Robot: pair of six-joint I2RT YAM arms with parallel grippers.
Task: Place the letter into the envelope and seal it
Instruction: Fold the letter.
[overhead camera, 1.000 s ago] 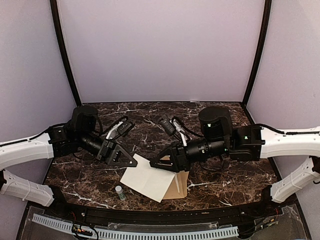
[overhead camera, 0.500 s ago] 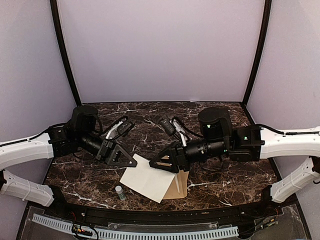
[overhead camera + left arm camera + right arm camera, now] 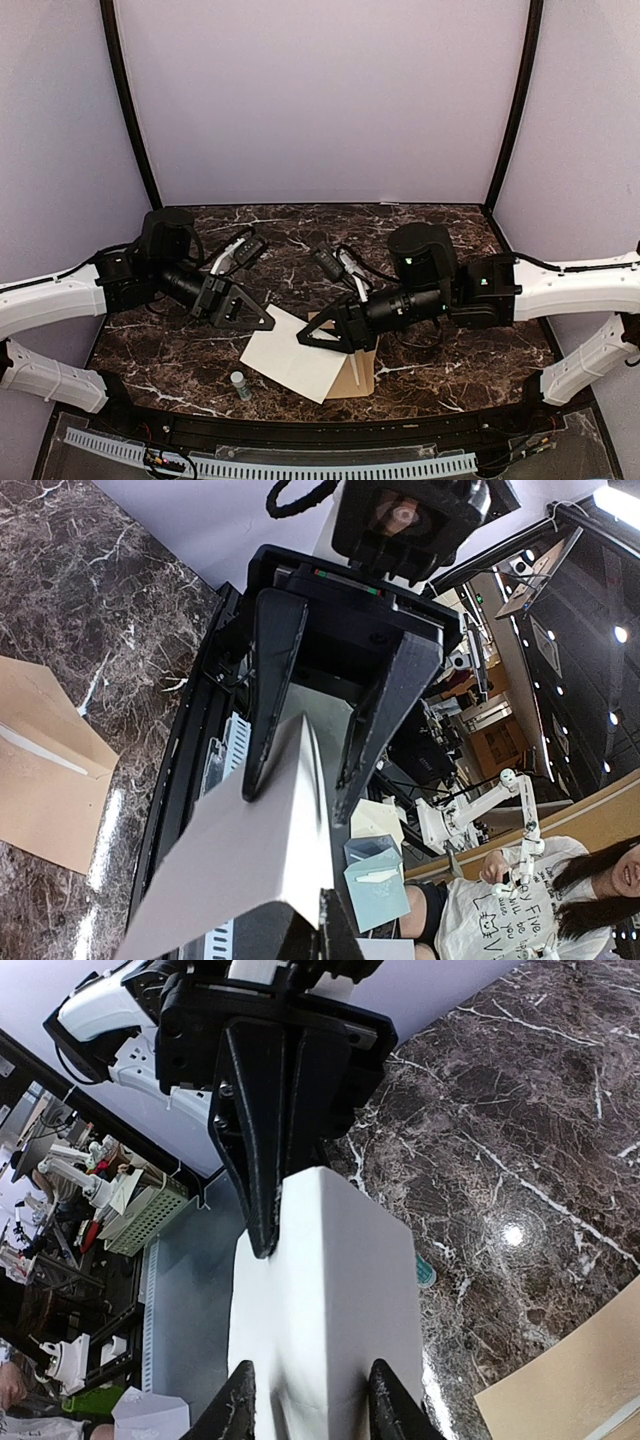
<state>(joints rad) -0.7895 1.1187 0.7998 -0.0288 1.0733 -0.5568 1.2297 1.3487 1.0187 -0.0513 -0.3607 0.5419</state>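
The letter (image 3: 290, 362), a white folded sheet, is held tented above the marble table between both arms. My left gripper (image 3: 265, 323) is shut on its upper left corner; in the left wrist view the letter (image 3: 240, 860) runs out from between the fingers of the left gripper (image 3: 295, 800). My right gripper (image 3: 305, 340) straddles the sheet's raised fold, and in the right wrist view its fingertips (image 3: 240, 1405) stand open on both sides of the letter (image 3: 340, 1280). The kraft-brown envelope (image 3: 365, 375) lies flat under the right gripper, partly covered by the letter.
A small bottle with a white cap (image 3: 240, 385) stands near the table's front edge, just left of the letter. The table's black front rail (image 3: 320, 425) runs close below the envelope. Purple walls close in the back and sides.
The right arm has barely moved over the letter; its jaws are still partly open around the fold. The left arm and the envelope have stayed put.
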